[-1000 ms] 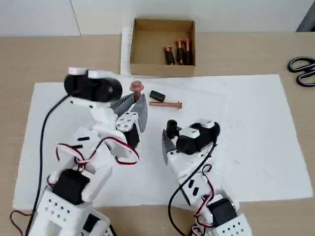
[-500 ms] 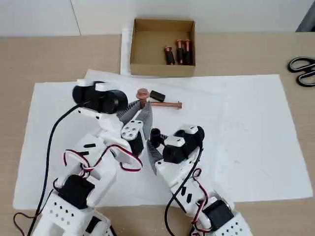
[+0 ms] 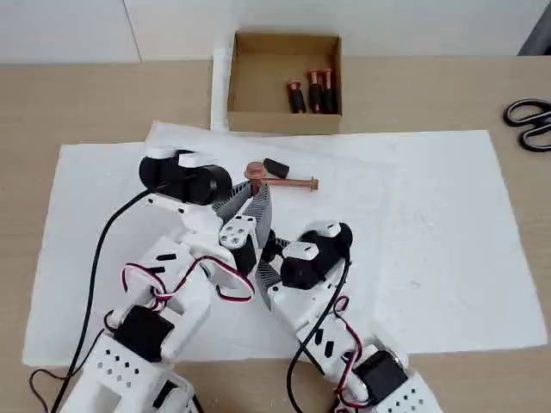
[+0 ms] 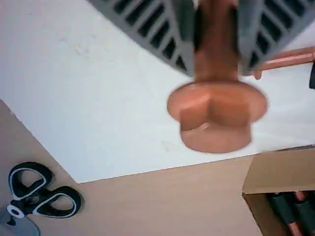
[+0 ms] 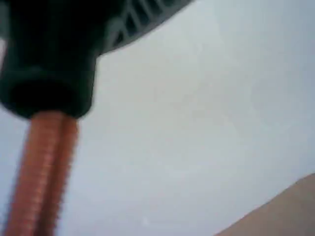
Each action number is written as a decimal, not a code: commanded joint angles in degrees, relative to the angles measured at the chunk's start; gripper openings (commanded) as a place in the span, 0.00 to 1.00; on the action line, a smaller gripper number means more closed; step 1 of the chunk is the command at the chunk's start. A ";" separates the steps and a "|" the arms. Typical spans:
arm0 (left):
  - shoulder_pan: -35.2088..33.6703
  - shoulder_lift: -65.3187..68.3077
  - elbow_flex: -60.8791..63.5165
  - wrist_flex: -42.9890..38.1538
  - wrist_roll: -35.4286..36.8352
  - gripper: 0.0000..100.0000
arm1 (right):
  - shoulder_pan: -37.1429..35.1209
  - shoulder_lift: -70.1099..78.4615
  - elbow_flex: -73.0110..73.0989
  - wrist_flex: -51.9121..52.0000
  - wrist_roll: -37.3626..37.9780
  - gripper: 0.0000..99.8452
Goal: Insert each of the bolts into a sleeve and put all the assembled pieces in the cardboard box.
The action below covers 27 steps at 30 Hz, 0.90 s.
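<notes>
The right fingers (image 3: 268, 261) are closed around a black sleeve (image 5: 49, 64), a smooth, matt tube with a slightly wider end. Just beyond them, the left fingers (image 3: 256, 193) are clamped narrow on the shank of a copper-coloured bolt (image 4: 216, 115). Its flanged, hexagonal head sticks out past their ribbed grey tips. The bolt's ridged thread runs from the left fingers to the right ones and meets the open mouth of the sleeve. How deep it sits inside cannot be told.

The step in hand appears to be joining this bolt and sleeve. The next move likely calls for keeping the two in line and pressing them together along the shank. One pair of fingers would then let go, so that the other can carry the piece to the box.

Just past the tips of the left fingers, a loose bolt (image 3: 291, 182) lies flat on the white paper sheet (image 3: 430, 224). A loose sleeve (image 3: 275, 168) lies close beside it. These look like the last pair left to join.

Farther beyond the fingers stands the cardboard box (image 3: 245, 77), plain brown and open-topped. It holds three assembled pieces (image 3: 312, 93) side by side. Well off to the right of the right fingers, black-handled scissors (image 3: 529, 125) lie on the pale wooden worktop (image 3: 86, 95).
</notes>
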 commanded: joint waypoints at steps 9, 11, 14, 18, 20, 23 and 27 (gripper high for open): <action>1.93 -1.58 1.01 -1.93 0.18 0.01 | -0.57 -1.19 -0.26 -0.04 -0.79 0.00; 2.02 -1.58 1.10 -1.93 0.18 0.01 | -0.48 -1.19 -0.26 -0.04 -0.79 0.00; 2.11 -1.67 1.36 -1.49 -2.02 0.01 | -0.48 -1.19 -0.26 -0.04 -0.79 0.00; 2.11 -1.85 1.27 2.02 -3.78 0.01 | -0.22 -1.19 -0.26 -0.13 -0.79 0.00; 2.20 -1.85 1.19 3.08 -3.78 0.01 | -0.22 -1.19 -0.26 -0.22 -0.79 0.00; 2.20 -1.93 1.01 4.48 -3.87 0.01 | -0.13 -1.19 -0.26 -0.22 -0.79 0.00; 2.20 -1.93 0.92 6.51 -3.87 0.01 | -0.13 -1.19 -0.26 -0.22 -0.79 0.00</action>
